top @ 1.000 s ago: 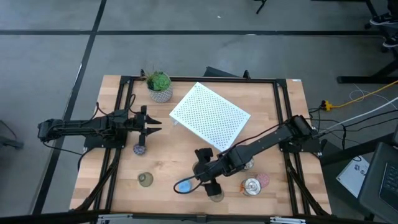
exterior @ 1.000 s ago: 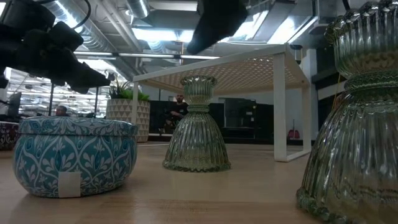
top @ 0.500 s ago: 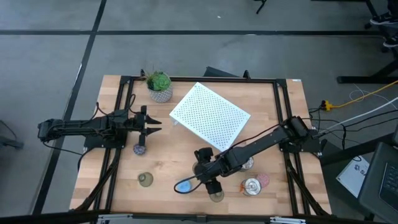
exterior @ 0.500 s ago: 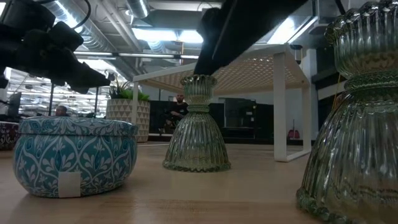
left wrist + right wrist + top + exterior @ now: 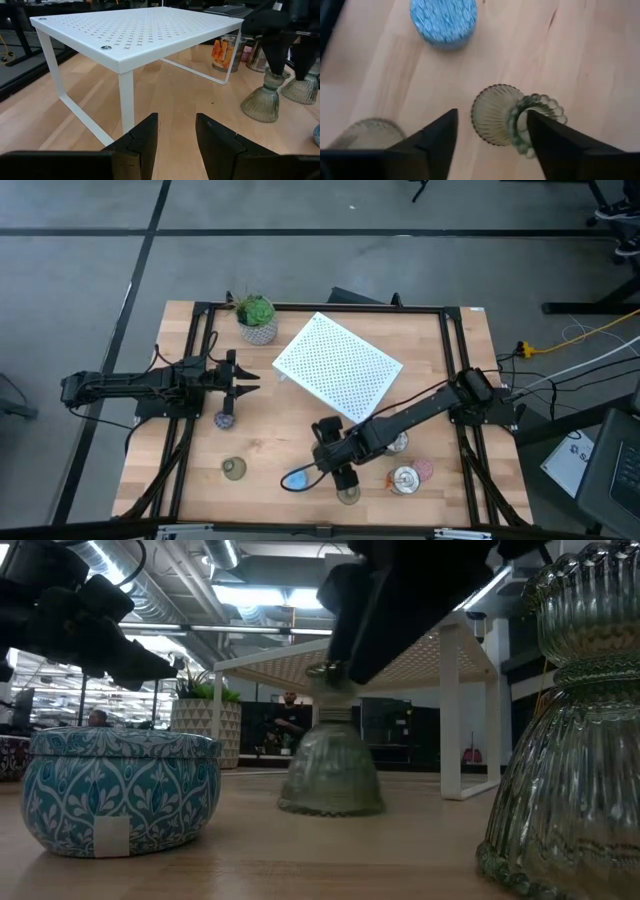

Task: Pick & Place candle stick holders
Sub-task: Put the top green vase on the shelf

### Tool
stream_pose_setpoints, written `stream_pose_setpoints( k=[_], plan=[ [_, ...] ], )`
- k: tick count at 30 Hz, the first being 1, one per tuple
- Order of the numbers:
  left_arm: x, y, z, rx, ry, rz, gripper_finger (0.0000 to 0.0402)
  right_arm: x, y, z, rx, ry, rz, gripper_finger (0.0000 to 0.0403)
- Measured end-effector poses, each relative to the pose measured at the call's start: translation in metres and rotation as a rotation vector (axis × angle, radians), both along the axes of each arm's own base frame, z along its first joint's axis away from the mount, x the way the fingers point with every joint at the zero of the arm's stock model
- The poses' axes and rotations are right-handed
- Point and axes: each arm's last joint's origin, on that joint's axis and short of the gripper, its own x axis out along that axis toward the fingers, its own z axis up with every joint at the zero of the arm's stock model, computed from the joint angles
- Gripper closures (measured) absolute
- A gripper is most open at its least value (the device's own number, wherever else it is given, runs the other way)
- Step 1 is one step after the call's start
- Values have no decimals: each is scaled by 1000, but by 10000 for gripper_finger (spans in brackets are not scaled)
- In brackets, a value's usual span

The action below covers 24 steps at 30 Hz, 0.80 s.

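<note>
My right gripper (image 5: 491, 114) is open, low over an olive-green bell-shaped holder (image 5: 495, 114) that stands on the table between its fingers. The holder also shows in the low view (image 5: 330, 765) and the left wrist view (image 5: 261, 102). In the high view my right gripper (image 5: 340, 470) hides it. A second olive holder (image 5: 347, 493) stands by the near edge and a third (image 5: 235, 469) at the left. The blue one (image 5: 296, 478), the purple one (image 5: 225, 418), the pink one (image 5: 425, 469) and two silver ones (image 5: 404, 480) (image 5: 398, 443) rest on the table. My left gripper (image 5: 245, 380) is open and empty. My right gripper comes from above, its fingers on either side of the holder's narrow upper part. The inner side of one finger (image 5: 545, 137) lies against the beaded top rim (image 5: 540, 117). The holder's base stays on the table, and it leans a little.
A white perforated stand (image 5: 338, 366) takes up the far middle of the table. A green potted plant (image 5: 257, 319) stands at the far left. Bare wood lies between the purple holder and my right gripper.
My right gripper has come down over the middle olive holder. The holder has slid a little toward the table's right edge and leans slightly.
</note>
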Motion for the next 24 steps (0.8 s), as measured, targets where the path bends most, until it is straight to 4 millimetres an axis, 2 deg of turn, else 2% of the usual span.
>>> stream_pose_setpoints(
  k=[7, 11, 14, 24],
  plan=[
    [0, 0, 0, 0, 0, 0, 274, -1, -1, 0, -7, 9, 0, 275],
    [0, 0, 0, 0, 0, 0, 274, -1, 0, 0, -3, 8, -7, 319],
    [0, 0, 0, 0, 0, 0, 274, -1, -1, 0, 4, 9, -22, 334],
    [0, 0, 0, 0, 0, 0, 274, -1, 0, 1, 13, 9, -21, 341]
  ],
)
